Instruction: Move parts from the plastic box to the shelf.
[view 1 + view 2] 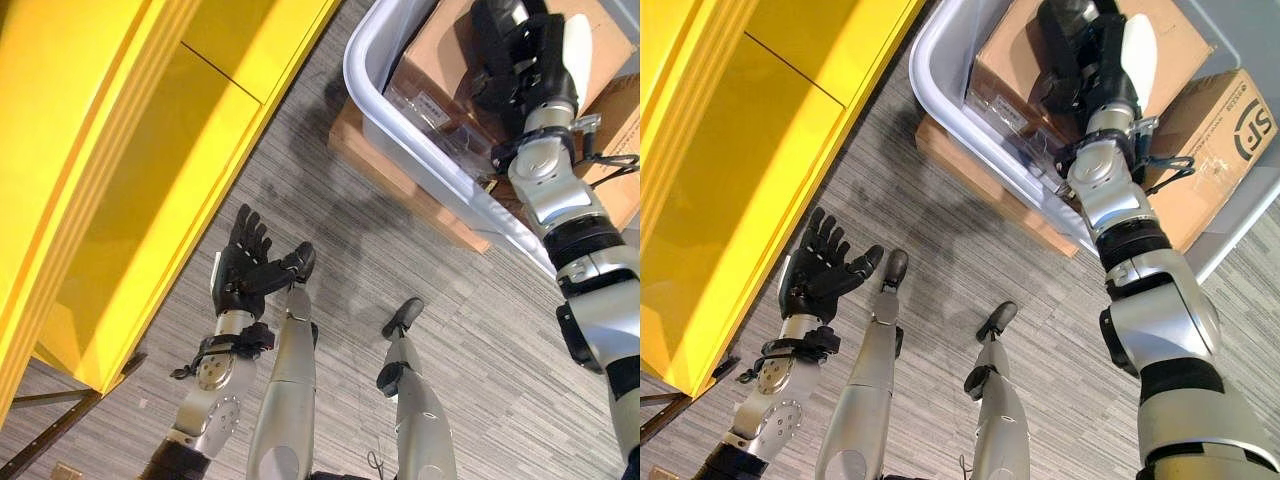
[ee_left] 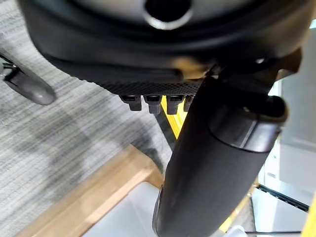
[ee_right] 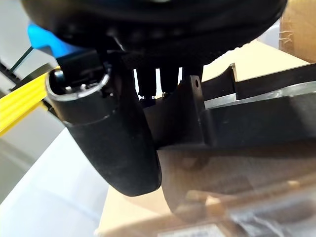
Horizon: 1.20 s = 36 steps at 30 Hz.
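Bare carpet [image 1: 400,250] between yellow shelf [image 1: 150,180] and plastic box [image 1: 400,140]; cardboard boxes [image 1: 1080,60] apparently crowd box.

Left hand [image 1: 245,268] hangs low, fingers spread (relaxed); right hand [image 1: 1085,60] extended, fingers curled.

Two head cameras, set a little apart, look steeply down at a grey striped floor [image 1: 400,240], sharing the yellow shelf [image 1: 150,180] on the left and the plastic box [image 1: 940,90] at upper right. The left wrist camera peers along the left hand [image 2: 212,168] from very close, facing floor and a wooden pallet [image 2: 94,197]. The right wrist camera sits just as near behind the right hand [image 3: 118,143], facing a dark part [image 3: 237,133] over a cardboard carton [image 3: 128,212].
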### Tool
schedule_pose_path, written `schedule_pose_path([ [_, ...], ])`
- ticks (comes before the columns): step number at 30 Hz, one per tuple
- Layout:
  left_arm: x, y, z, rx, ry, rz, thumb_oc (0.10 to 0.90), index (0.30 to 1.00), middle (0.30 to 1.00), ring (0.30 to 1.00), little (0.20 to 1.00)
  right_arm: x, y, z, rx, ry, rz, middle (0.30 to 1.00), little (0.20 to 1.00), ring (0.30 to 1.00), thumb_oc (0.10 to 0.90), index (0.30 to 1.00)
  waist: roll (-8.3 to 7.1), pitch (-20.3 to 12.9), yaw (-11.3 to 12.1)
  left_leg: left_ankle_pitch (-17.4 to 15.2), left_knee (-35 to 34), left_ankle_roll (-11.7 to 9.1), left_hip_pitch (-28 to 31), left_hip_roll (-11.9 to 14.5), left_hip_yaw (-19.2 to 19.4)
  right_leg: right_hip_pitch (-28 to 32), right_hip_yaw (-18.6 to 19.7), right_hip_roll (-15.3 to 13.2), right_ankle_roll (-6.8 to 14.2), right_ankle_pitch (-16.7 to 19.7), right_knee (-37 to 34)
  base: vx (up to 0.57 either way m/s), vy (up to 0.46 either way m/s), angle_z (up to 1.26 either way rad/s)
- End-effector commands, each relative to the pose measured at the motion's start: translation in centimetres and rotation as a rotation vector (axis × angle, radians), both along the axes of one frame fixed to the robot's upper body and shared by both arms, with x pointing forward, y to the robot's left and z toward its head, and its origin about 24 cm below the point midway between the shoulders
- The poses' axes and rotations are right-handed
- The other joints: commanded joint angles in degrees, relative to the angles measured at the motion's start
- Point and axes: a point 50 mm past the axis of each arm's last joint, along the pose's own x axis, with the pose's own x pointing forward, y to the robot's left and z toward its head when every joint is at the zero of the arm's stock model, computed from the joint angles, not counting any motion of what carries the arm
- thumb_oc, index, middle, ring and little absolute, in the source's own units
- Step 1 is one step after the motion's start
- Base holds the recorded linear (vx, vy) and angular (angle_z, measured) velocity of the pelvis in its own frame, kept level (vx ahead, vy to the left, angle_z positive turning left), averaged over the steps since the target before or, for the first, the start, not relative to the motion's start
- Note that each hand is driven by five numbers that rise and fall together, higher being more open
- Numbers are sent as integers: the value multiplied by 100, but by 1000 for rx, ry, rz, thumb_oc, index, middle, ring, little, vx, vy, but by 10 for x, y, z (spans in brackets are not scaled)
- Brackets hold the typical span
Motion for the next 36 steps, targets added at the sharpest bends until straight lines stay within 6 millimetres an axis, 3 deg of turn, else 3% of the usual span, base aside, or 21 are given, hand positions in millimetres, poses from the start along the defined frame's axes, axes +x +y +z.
schedule_pose_path([
  [1,-7,-2,18,-36,-115,-26,900,1000,1000,1000,1000,-4,-16,-8,-35,16,-40,300,300,300,400,300,257,-16,-199,-186,94,426,-205,-105,590,1343,491,161,252,-1418,301,0,0,0],
  [7,-7,0,15,-28,-99,-24,900,1000,1000,1000,1000,-12,-3,-12,29,-58,38,300,300,300,400,300,247,-16,-217,-172,49,421,157,-46,644,1608,523,154,242,-1437,329,-10,-1,0],
  [8,-6,-1,13,-34,-87,-27,900,1000,1000,1000,1000,-15,3,-17,118,-97,78,300,300,300,400,300,273,-16,-216,-168,25,420,365,-42,670,1768,521,156,227,-1454,348,-15,-1,-6],
  [16,-8,4,13,2,-88,-43,900,1000,1000,1000,1000,-31,8,-12,43,-182,115,300,300,300,400,300,283,-16,-200,-83,-167,410,1058,3,729,2332,506,117,235,-1459,320,-4,-9,-6],
  [17,-7,10,12,21,-82,-29,900,1000,1000,1000,1000,-41,13,-7,52,-251,151,300,300,300,400,300,251,-64,-204,-94,-210,391,1372,18,787,2578,525,98,235,-1496,329,29,-13,-10],
  [21,-10,18,7,37,-58,-11,900,1000,1000,1000,1000,-58,21,-12,81,-318,216,300,300,300,400,300,213,-401,-262,-105,-238,382,1628,51,851,2810,506,63,242,-1514,308,42,-15,-9],
  [24,-11,20,7,47,-58,-10,900,1000,1000,1000,1000,-62,22,-11,80,-337,228,300,300,300,400,300,203,-472,-264,-72,-271,382,1677,61,854,2849,504,60,241,-1498,292,20,-8,-9],
  [36,-28,32,-12,86,38,-29,900,1000,1000,1000,1000,-96,32,0,-5,-441,361,300,300,300,400,300,131,-1345,-366,-155,-324,361,2288,186,1002,3353,575,40,241,-1556,267,38,-19,-9],
])
